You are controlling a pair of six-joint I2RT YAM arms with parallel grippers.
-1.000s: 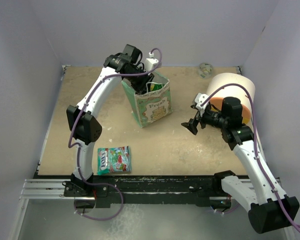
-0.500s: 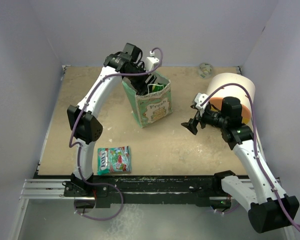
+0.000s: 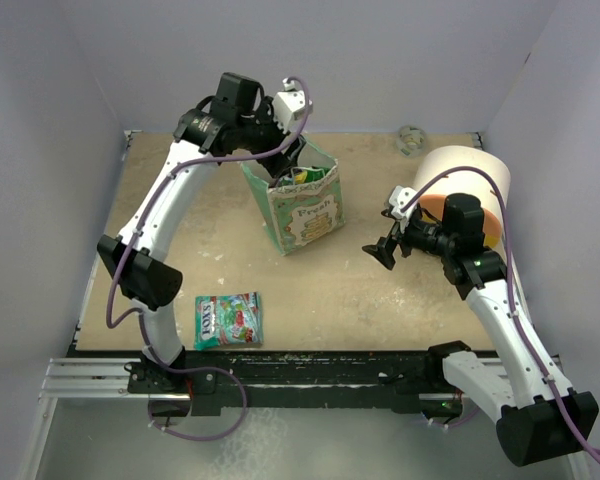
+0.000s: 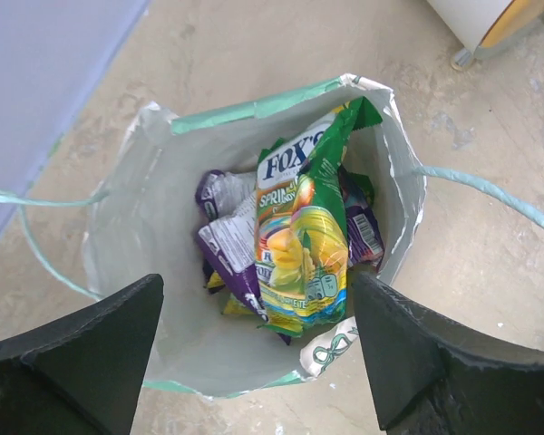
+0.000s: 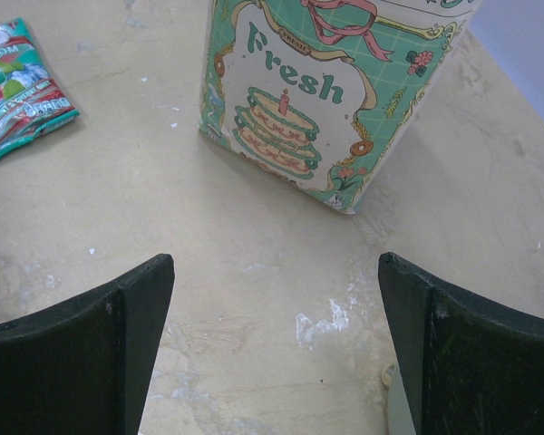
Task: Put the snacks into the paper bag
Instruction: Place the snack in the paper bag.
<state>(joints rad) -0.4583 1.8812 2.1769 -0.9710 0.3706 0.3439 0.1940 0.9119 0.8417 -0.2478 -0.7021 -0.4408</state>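
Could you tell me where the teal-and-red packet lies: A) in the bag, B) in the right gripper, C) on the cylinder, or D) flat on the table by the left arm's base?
D: the packet lies flat on the table, well apart from the bag.

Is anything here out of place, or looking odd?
One teal-and-red glossy candy packet lies flat near the front of the beige table, outside the mint-green paper gift bag. Inside, a yellow-green fruit packet stands on end, reaching the bent rim.
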